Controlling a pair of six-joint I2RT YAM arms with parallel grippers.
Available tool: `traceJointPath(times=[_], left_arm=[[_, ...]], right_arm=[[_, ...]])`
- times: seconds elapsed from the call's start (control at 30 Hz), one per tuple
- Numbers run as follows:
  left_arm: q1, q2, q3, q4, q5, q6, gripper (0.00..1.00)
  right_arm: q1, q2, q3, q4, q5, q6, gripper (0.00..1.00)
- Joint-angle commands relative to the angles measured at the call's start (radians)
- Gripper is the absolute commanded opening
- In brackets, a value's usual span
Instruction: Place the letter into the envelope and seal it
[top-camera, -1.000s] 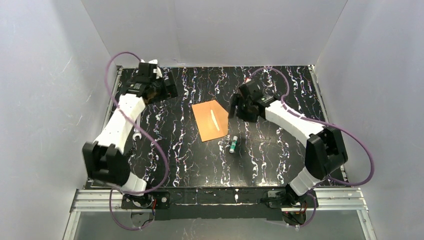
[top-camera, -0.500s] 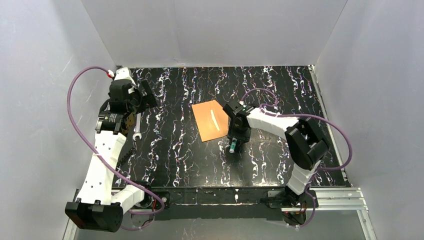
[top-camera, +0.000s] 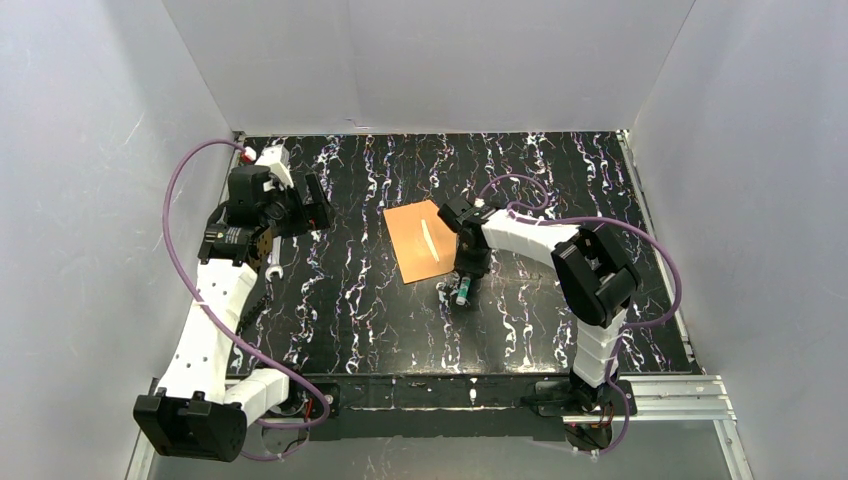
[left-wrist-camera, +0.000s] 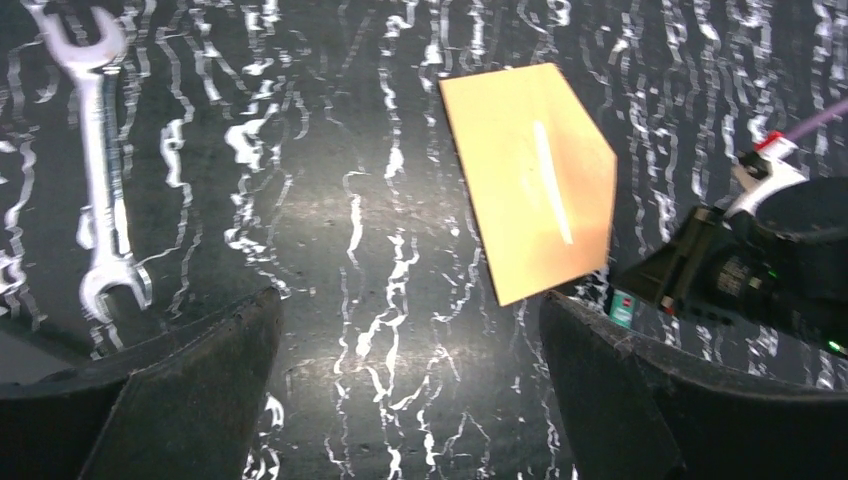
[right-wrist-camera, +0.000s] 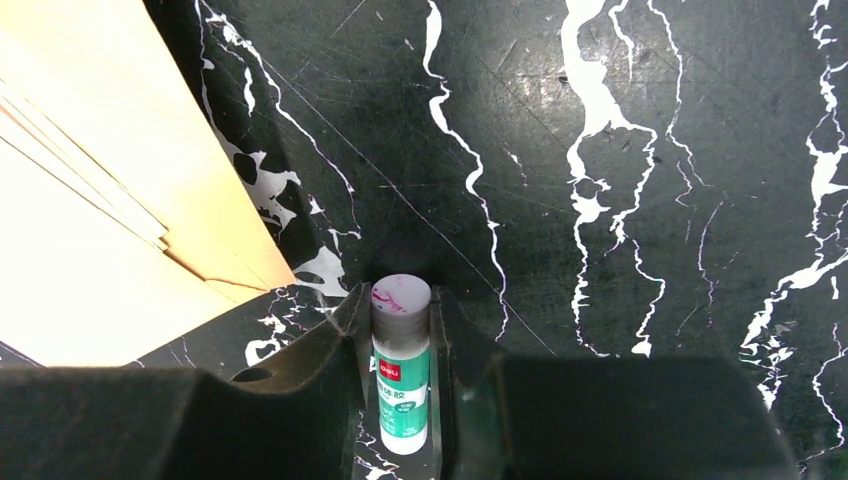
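Note:
The orange envelope lies flat mid-table, a pale strip running along it; it also shows in the left wrist view and at the left of the right wrist view. The letter is hidden or out of view. A green-and-white glue stick lies just off the envelope's near right corner. My right gripper is down over it, with a finger pressed on each side of the glue stick. My left gripper hangs open over bare table to the left of the envelope, holding nothing.
A silver wrench lies on the black marbled table near the left arm, also in the left wrist view. White walls close in the table on three sides.
The right gripper moved from beside the envelope down to the glue stick and closed on it. The left arm swung back and turned its gripper toward the envelope.

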Motion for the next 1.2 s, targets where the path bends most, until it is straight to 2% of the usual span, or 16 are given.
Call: traceJointPath(times=[0.0, 0.13, 0.23, 0.37, 0.57, 0.87, 0.93, 1.03, 1.1, 1.17], left_arm=[[0.006, 0.008, -0.033, 0.016, 0.198, 0.001, 0.98], [-0.010, 0.032, -0.077, 0.105, 0.415, -0.097, 0.98], [-0.062, 0.062, -0.099, 0.216, 0.574, -0.194, 0.98], [-0.175, 0.097, -0.105, 0.361, 0.619, -0.283, 0.98], [-0.225, 0.150, -0.127, 0.623, 0.672, -0.459, 0.95], [-0.266, 0.236, -0.082, 0.631, 0.692, -0.527, 0.80], [-0.272, 0.244, -0.084, 0.640, 0.677, -0.541, 0.72], [-0.274, 0.264, -0.057, 0.645, 0.681, -0.548, 0.53], [-0.275, 0.273, -0.035, 0.648, 0.695, -0.536, 0.32], [-0.274, 0.274, -0.020, 0.640, 0.707, -0.513, 0.05]], right_arm=[[-0.002, -0.064, 0.011, 0.015, 0.022, -0.008, 0.05], [-0.002, -0.186, 0.026, 0.111, -0.037, -0.050, 0.03], [-0.003, -0.287, 0.034, 0.229, -0.092, -0.057, 0.04], [-0.003, -0.372, 0.051, 0.386, -0.147, -0.041, 0.05], [-0.003, -0.409, 0.089, 0.555, -0.240, -0.002, 0.05], [-0.004, -0.432, 0.097, 0.677, -0.332, 0.044, 0.05], [-0.003, -0.428, 0.103, 0.674, -0.338, 0.048, 0.04], [-0.003, -0.422, 0.109, 0.678, -0.362, 0.046, 0.02], [-0.003, -0.426, 0.103, 0.690, -0.375, 0.042, 0.01], [-0.003, -0.435, 0.101, 0.691, -0.379, 0.022, 0.01]])
